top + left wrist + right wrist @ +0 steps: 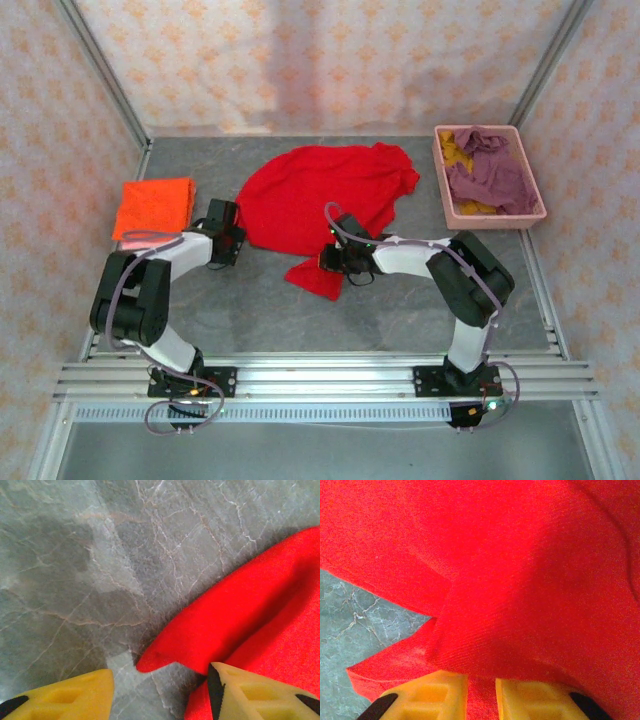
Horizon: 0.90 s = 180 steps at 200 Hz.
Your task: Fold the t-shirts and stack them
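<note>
The bright red t-shirt (320, 195) lies spread and rumpled mid-table, one flap trailing toward the front (315, 277). My right gripper (335, 258) (481, 700) is part open at the red t-shirt (520, 580), with cloth lying between its yellow fingers. My left gripper (228, 240) (160, 695) is open at the shirt's left edge. Bare table lies between its fingers, and a red corner (165, 655) lies just ahead. The orange t-shirt (155, 207) lies folded at the left. The mauve-purple t-shirt (490, 175) and the mustard yellow t-shirt (455, 148) lie crumpled in the basket. The pale pink t-shirt is hidden.
The pink plastic basket (540, 205) stands at the back right of the grey marbled table (250, 310). Patterned curtain walls and metal posts close in the back and sides. An aluminium rail (320, 375) runs along the near edge.
</note>
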Available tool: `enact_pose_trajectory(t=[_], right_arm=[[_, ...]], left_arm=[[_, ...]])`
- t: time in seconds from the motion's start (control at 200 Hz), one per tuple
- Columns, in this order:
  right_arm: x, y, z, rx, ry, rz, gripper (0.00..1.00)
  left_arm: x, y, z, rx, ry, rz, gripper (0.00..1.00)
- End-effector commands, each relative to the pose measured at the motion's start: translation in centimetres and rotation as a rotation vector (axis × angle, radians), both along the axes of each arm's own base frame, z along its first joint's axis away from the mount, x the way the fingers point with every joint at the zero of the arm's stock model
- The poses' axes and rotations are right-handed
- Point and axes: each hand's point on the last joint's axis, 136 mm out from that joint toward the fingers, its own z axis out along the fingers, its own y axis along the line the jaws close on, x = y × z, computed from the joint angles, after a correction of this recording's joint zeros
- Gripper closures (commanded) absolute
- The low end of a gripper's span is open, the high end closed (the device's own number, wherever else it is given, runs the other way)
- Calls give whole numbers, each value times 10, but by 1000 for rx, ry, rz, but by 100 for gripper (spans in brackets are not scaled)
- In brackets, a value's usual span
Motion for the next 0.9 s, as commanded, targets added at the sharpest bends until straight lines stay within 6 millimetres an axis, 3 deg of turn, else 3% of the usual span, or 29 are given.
enact_pose_trajectory(t=[0.0, 0.19, 0.335, 0.505, 0.66, 0.896], right_arm=[[-11, -15, -23, -65, 56, -26, 78], [-13, -17, -24, -68, 62, -29, 78], [-13, -21, -25, -80, 57, -40, 78], [-12, -27, -23, -98, 44, -55, 78], [-13, -29, -22, -101, 43, -58, 78], [-9, -37, -17, -102, 27, -100, 81]], left_arm=[[16, -1, -1, -39, -37, 50, 51], [26, 2, -10, -25, -18, 58, 61], [32, 14, -5, 23, -10, 61, 71], [43, 26, 3, 71, -16, 56, 100], [49, 34, 17, 126, -29, 34, 100], [42, 55, 45, 280, 1, 7, 100]])
